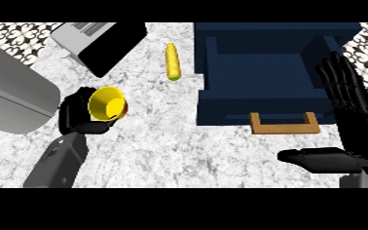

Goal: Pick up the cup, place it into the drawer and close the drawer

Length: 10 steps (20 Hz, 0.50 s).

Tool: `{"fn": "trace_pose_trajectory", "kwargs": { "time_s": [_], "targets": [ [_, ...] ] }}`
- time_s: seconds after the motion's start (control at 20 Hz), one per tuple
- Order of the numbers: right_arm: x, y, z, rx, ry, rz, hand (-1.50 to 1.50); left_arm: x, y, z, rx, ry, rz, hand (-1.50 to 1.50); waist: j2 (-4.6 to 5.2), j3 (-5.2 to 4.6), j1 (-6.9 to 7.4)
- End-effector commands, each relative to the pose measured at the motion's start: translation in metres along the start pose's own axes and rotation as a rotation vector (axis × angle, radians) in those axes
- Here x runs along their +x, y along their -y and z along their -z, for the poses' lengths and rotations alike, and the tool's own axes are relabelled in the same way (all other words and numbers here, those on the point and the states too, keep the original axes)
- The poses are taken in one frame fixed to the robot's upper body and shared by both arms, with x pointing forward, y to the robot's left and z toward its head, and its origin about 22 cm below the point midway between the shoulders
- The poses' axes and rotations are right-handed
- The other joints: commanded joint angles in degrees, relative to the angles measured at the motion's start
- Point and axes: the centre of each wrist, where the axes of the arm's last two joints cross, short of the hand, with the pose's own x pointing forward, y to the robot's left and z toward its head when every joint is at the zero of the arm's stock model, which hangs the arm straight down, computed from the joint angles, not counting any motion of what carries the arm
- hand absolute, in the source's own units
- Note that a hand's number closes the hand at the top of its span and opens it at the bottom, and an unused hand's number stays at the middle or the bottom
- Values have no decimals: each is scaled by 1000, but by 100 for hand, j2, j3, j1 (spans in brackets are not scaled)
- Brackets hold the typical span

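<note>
A yellow cup [108, 104] sits tilted in my left hand [78, 113], whose black fingers curl round it at the left of the counter, so that the cup's open mouth faces up and to the left. The dark blue drawer [259, 66] stands pulled open at the upper right, its inside bare, with a wooden handle [284, 124] on its front. My right hand [345, 102] is open at the right edge, fingers straight up beside the drawer's right side, thumb pointing left below the handle.
A corn cob [173, 61] lies on the marble counter [165, 141] between the cup and the drawer. A black and grey appliance [101, 39] stands at the upper left, with a grey rounded object [22, 97] at the left edge.
</note>
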Motion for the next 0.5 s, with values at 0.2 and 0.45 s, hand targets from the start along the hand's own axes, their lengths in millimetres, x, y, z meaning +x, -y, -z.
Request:
{"fn": "trace_pose_trajectory", "kwargs": {
  "time_s": [0.2, 0.45],
  "targets": [
    [3, 20, -14, -12, -13, -1, -150, 16, 76, 65, -196, 163, -63, 150, -58, 15, 49],
    [4, 16, -8, -11, -6, -16, -150, 50, 129, 107, -280, 166, 1, 150, -51, 14, 88]
  ]
}}
